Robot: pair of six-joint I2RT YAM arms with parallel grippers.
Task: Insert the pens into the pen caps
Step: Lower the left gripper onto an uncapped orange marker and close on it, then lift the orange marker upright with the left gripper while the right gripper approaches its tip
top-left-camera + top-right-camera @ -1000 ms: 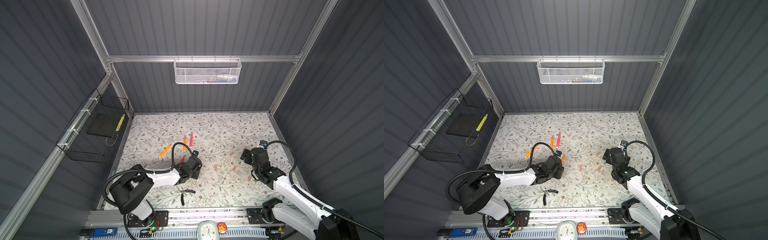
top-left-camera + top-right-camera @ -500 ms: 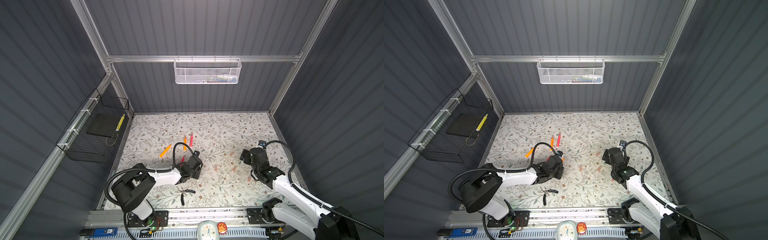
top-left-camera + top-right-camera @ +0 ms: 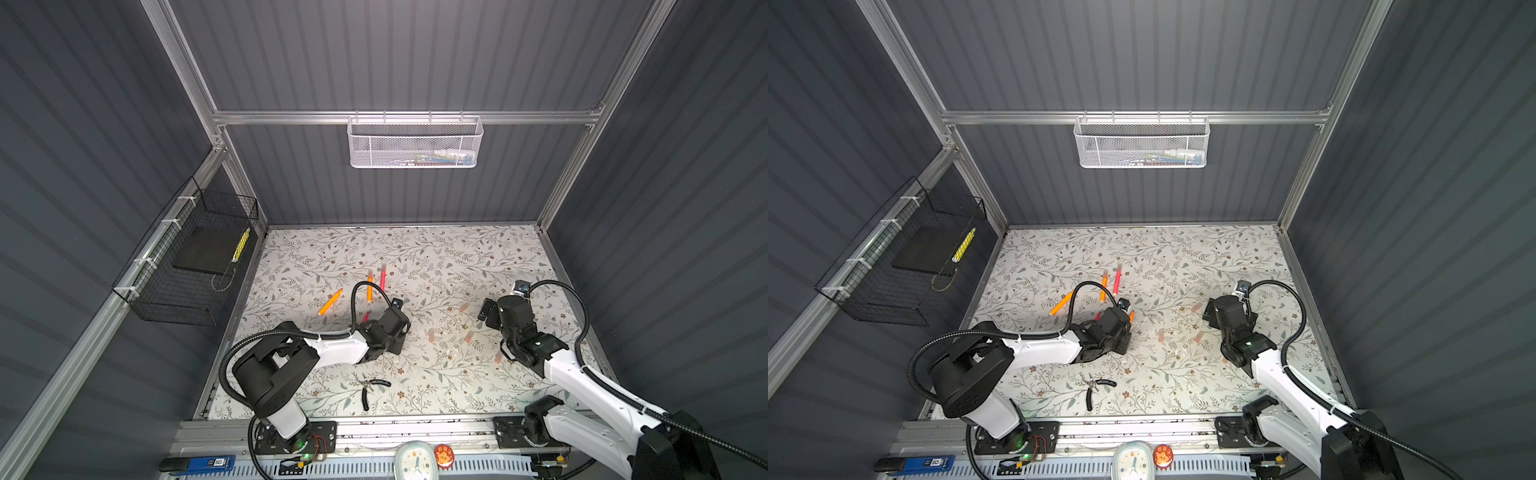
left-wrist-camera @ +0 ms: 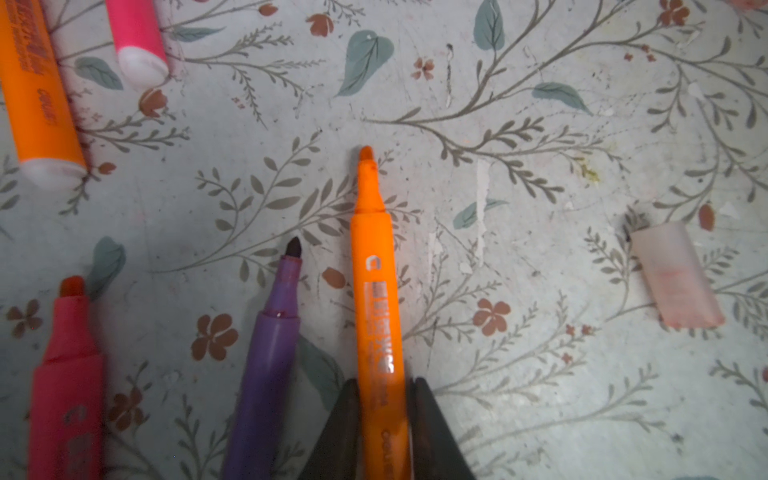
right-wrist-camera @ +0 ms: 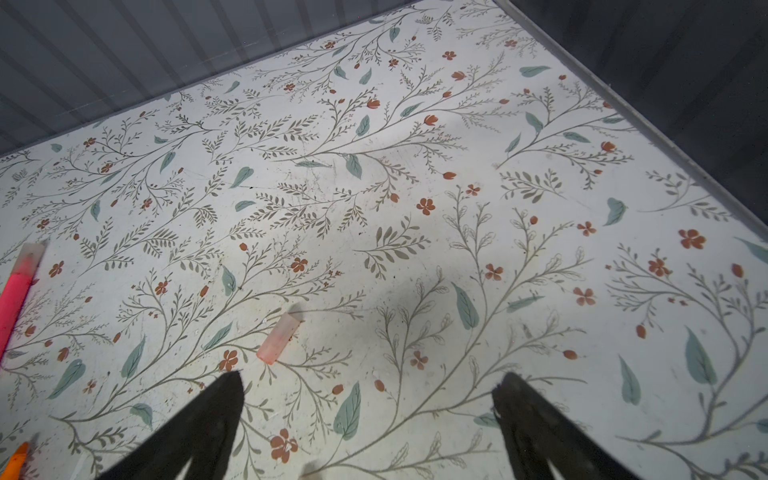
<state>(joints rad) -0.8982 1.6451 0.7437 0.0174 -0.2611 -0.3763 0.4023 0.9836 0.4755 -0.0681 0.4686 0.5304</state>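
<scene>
At the left of the floral tabletop [image 3: 457, 257] a loose orange pen [image 3: 330, 302] lies slanted; near the middle the left jaws are pressed shut on the barrel of the gripped orange pen [image 4: 374, 291], its bare tip pointing away, with a purple pen [image 4: 270, 353] and a pink-red pen [image 4: 66, 395] uncapped just beside it. A pale pen cap [image 4: 675, 276] lies apart from that tip, and more faint caps [image 3: 468, 336] dot the tabletop between the arms. On the right, the right jaws stand wide open, holding nothing, with a pinkish cap [image 5: 277, 338] just ahead of them.
</scene>
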